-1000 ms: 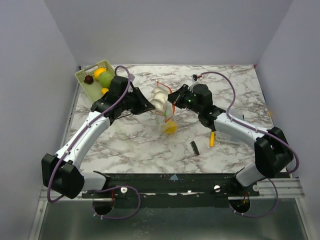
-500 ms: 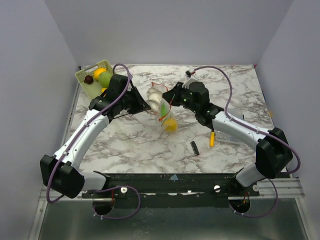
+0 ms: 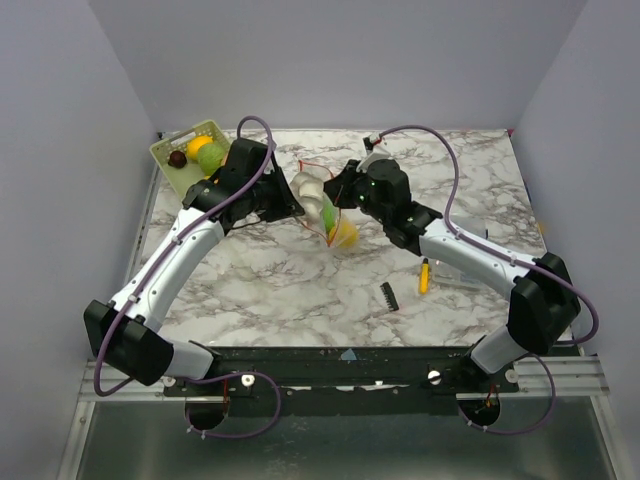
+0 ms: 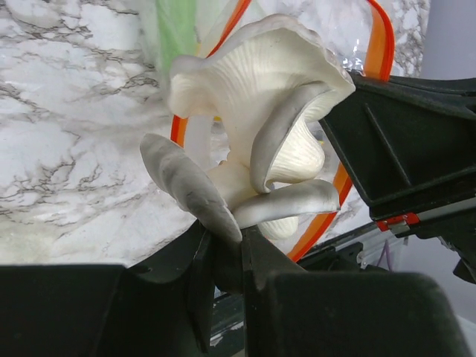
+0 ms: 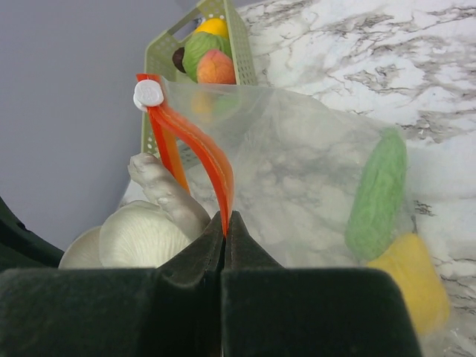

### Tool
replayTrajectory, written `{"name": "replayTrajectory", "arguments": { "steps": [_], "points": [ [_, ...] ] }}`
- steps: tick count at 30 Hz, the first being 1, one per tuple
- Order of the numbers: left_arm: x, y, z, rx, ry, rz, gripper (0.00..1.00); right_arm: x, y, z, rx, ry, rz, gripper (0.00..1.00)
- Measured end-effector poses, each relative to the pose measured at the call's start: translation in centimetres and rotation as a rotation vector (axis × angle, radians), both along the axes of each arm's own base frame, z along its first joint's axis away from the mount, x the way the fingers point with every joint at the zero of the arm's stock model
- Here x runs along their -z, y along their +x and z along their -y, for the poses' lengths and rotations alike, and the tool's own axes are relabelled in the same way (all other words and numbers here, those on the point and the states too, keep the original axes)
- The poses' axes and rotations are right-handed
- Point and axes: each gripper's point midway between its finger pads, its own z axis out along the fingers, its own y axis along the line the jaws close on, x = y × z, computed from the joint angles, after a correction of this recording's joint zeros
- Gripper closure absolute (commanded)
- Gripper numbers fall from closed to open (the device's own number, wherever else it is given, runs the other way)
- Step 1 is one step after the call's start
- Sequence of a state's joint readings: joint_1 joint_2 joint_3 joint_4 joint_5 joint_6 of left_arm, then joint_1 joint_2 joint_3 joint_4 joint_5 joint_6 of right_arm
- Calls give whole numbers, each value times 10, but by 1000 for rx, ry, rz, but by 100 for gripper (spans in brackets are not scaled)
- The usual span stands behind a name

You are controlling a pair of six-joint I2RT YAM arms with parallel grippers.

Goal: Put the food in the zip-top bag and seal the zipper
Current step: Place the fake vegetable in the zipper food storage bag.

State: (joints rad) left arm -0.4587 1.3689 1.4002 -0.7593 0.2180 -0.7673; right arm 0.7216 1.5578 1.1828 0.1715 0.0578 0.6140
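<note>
left gripper clenched on stem of whitish mushroom, at mouth of zip-top bag. right gripper pinches zipper, holding the bag up mid-table. green piece and yellow piece already inside. more fruit waits in basket; sealing not begun.

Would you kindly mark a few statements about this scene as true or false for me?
1. The left gripper holds a white mushroom. True.
2. The right gripper is open and empty. False: it is shut on the zipper.
3. The bag contains a green piece and a yellow piece. True.
4. The basket is empty. False: it holds several fruits.
5. The screwdriver lies inside the bag. False: it lies on the table beside the right arm.
</note>
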Motion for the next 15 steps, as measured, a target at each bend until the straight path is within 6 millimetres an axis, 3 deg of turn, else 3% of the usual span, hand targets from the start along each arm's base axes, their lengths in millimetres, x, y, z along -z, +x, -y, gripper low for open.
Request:
{"name": "replayTrajectory", "arguments": {
  "steps": [8,15],
  "points": [
    [24,3,-17,-38,110,-6,95,4,-8,-6,5,53,-78,99],
    [47,-2,-18,-25,152,-60,95,-7,-14,-17,-26,98,-71,99]
  ]
}}
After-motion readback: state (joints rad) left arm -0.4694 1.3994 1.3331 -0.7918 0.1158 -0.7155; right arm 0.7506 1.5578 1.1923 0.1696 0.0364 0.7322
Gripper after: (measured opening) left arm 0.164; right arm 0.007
